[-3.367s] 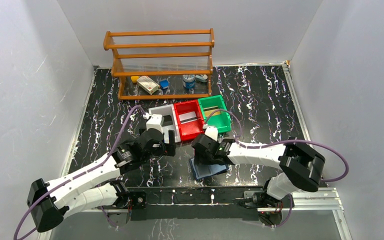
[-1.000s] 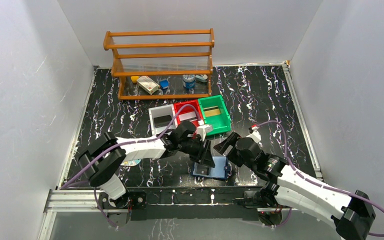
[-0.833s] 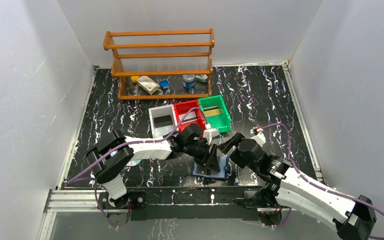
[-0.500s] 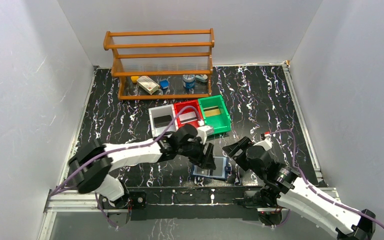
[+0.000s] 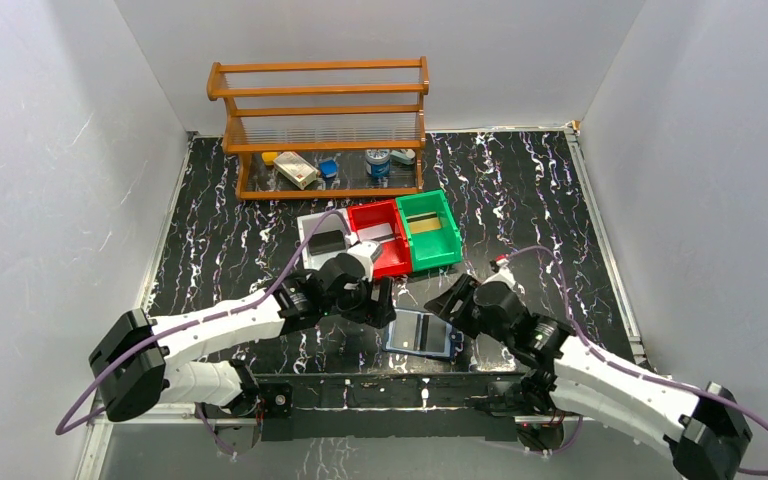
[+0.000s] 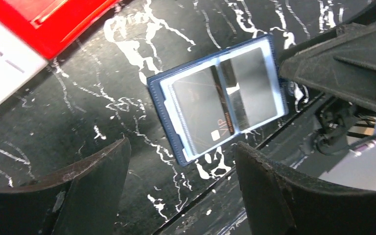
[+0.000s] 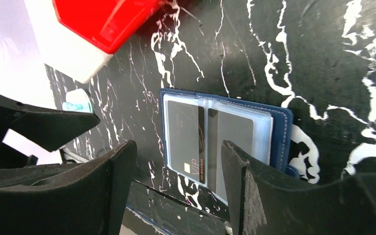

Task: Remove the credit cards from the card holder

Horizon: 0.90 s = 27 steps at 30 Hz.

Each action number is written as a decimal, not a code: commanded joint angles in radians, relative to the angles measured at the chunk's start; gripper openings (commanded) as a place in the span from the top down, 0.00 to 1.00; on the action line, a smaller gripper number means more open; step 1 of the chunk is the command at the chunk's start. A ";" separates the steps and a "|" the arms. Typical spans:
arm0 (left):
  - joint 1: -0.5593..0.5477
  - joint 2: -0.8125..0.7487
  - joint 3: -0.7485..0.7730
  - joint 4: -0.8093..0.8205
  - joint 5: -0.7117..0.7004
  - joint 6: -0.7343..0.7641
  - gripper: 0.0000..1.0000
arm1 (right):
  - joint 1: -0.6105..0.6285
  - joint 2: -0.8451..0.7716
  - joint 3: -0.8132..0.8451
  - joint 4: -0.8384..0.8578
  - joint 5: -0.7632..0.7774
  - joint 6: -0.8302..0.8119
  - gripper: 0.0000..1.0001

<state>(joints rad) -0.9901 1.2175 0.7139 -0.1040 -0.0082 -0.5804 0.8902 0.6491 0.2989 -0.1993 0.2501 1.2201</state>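
Heads up: your small flat dark navy folding card holder [image 5: 420,333] is lying spread open, light blue inside facing up, on the black white-veined marble table [image 5: 520,190]. It's near the front edge, a bit in front of the red plastic bin [image 5: 378,240]. Both clear sleeves have dark credit cards [image 6: 203,110] tucked in, one with VIP lettering. Your left gripper [image 5: 375,300] hangs just left of the holder, jaws spread, gripping nothing. Your right gripper [image 5: 457,300] sits over its right edge, jaws apart and empty too; can't tell if it's touching.
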 commanded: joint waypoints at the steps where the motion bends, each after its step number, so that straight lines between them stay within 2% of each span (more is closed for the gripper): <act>1: 0.005 -0.051 -0.006 -0.056 -0.105 -0.024 0.20 | -0.004 0.116 0.074 0.160 -0.101 -0.026 0.29; 8: 0.007 -0.131 -0.045 -0.044 -0.182 -0.025 0.02 | -0.004 0.273 0.018 0.344 -0.207 -0.013 0.32; 16: 0.006 -0.185 -0.077 -0.008 -0.230 -0.042 0.02 | -0.004 0.393 0.021 0.367 -0.220 0.014 0.36; 21: 0.007 -0.176 -0.094 0.041 -0.085 0.014 0.02 | -0.004 0.403 -0.009 0.348 -0.187 0.045 0.38; 27: 0.005 -0.137 -0.101 0.102 0.023 0.029 0.05 | -0.004 0.418 -0.080 0.447 -0.201 0.056 0.41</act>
<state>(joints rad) -0.9890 1.0626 0.6250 -0.0677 -0.0776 -0.5774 0.8902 1.0531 0.2569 0.1604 0.0475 1.2621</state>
